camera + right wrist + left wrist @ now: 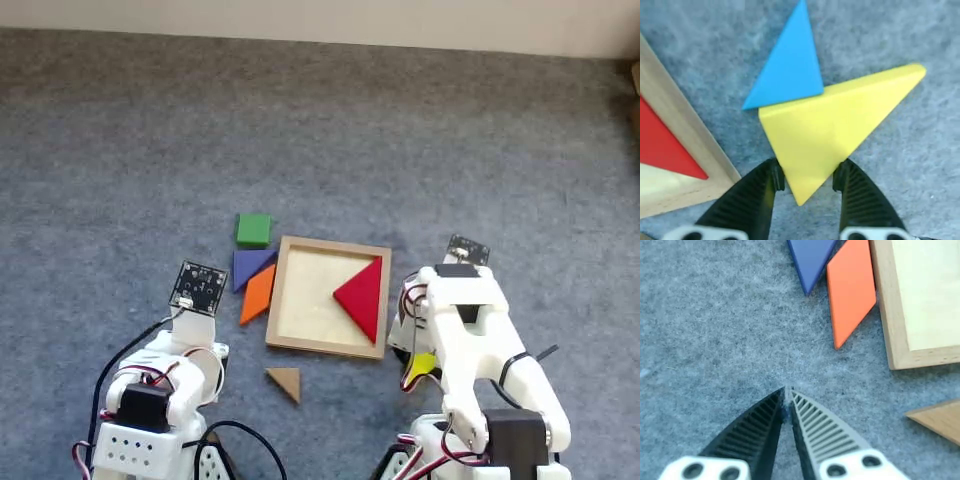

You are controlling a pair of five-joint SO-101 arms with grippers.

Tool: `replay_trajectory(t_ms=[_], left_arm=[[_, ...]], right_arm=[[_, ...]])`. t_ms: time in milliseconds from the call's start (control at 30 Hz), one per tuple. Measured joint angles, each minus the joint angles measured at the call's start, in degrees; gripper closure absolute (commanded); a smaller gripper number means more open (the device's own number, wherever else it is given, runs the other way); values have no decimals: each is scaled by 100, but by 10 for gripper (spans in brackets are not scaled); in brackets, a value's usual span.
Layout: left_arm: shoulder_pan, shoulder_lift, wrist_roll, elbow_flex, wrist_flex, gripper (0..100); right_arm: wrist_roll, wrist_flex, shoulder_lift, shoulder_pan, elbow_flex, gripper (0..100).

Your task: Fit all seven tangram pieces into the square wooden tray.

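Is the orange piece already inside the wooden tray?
No, the orange parallelogram lies flat on the grey carpet just outside the wooden tray, alongside its rim.

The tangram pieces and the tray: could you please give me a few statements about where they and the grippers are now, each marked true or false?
1. The red triangle lies inside the tray. True.
2. The left gripper is shut on the orange piece. False: it is shut on nothing, over bare carpet, and the orange piece lies apart from it, beside the tray.
3. The right gripper has a corner of the yellow triangle between its fingers. True.
4. The green square sits in the tray. False: it lies on the carpet outside the tray's corner.
5. The blue triangle touches the yellow triangle. True.
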Motion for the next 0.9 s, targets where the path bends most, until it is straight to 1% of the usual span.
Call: replay_trajectory(t_ms=[67, 133, 333, 533, 900], left_arm=[[0, 0, 0, 0, 0, 995], [0, 0, 0, 0, 0, 995], [0, 0, 0, 0, 0, 995], [0, 0, 0, 0, 0, 995], [0, 0, 0, 0, 0, 995]], right_arm=[[-26, 0, 0, 9, -44, 741], [-237, 53, 0, 18, -123, 715], [-712, 149, 0, 18, -387, 715], [-1108, -211, 9, 18, -387, 715], [-1187, -571, 44, 18, -387, 716]])
